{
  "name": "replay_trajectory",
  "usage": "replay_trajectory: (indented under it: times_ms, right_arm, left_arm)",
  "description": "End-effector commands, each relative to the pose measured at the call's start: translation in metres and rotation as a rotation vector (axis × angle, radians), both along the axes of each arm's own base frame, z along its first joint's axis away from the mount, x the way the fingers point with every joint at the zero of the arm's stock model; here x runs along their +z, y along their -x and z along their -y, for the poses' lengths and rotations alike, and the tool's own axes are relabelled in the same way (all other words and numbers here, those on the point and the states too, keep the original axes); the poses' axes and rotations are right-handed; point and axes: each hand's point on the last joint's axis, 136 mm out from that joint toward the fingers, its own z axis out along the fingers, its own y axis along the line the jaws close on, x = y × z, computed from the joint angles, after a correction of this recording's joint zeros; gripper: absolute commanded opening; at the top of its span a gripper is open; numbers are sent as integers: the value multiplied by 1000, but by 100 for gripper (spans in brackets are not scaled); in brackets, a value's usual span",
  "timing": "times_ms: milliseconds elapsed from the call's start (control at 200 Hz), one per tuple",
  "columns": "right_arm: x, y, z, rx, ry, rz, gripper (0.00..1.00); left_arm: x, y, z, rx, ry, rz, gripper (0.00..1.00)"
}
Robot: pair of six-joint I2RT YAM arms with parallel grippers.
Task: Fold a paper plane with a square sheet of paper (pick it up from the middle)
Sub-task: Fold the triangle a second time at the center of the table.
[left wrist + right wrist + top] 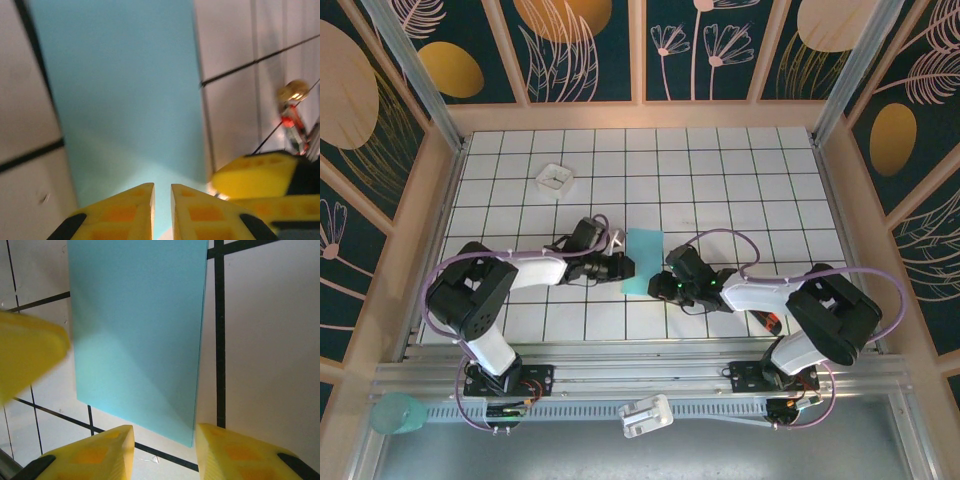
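Crowd near end of folded sheet (pixel 643 262) (long axis pointing away): left gripper (pixel 162 189) jaws near-clenched, right gripper (pixel 164 432) jaws released.

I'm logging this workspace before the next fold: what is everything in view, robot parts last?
sheet of paper: one, turquoise, a narrow rectangle lying flat mid-table between the two arms
tray: one, white, small square, far left of the table
pen-like tool: one, red and black, near right, partly under the right arm
round object: one, teal, off the table, near-left corner
table: one, white with black grid lines
left arm's fingers: two, yellow, almost together at the paper's edge
right arm's fingers: two, yellow, apart by the paper's corner
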Motion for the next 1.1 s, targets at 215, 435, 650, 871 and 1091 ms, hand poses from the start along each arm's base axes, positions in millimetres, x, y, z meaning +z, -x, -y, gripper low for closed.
replay_trajectory:
  times_ms: [215, 435, 650, 871, 1091]
  right_arm:
    - [7, -1, 13, -26, 14, 44, 41]
    - [7, 2, 15, -44, -10, 31, 46]
    - [8, 1, 5, -40, -61, 22, 48]
    - [10, -3, -4, -33, -94, 25, 48]
    - [9, -8, -11, -42, -117, 18, 47]
  left_arm:
    - [-3, -62, 2, 64, -2, 45, 5]
    - [-34, -60, -8, 67, -85, 7, 0]
    - [-49, -48, -15, 73, -101, -29, 0]
    - [-56, -42, -18, 71, -107, -42, 0]
    - [-57, -41, -19, 66, -111, -39, 0]
